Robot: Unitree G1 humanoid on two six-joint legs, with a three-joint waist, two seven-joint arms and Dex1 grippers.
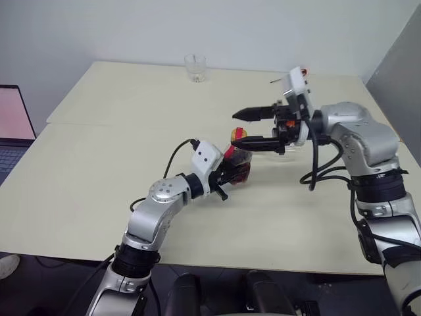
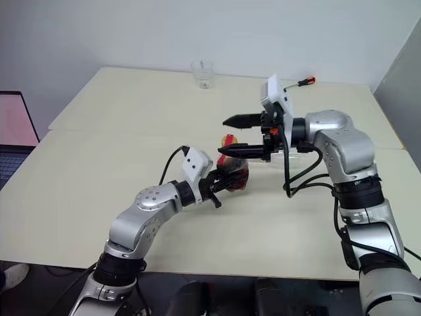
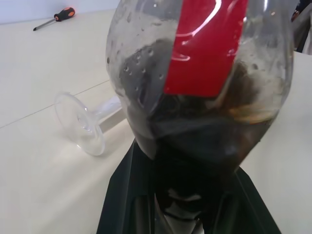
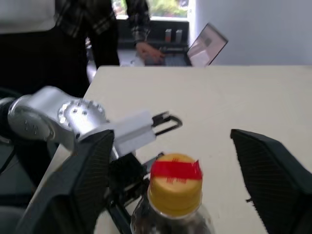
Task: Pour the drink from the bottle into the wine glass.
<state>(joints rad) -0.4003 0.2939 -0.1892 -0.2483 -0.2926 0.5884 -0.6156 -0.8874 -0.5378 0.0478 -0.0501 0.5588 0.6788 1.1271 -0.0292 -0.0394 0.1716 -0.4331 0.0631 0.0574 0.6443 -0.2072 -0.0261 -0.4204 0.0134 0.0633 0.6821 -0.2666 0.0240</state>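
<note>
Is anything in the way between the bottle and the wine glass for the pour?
No object sits between them. But the bottle, held by the left gripper, has its cap on, flanked by the open right gripper, and the wine glass lies on its side.

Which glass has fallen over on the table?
The wine glass, the one with a stem and round foot, lies on its side to the right of the bottle. The short tumbler stands upright at the table's far edge.
</note>
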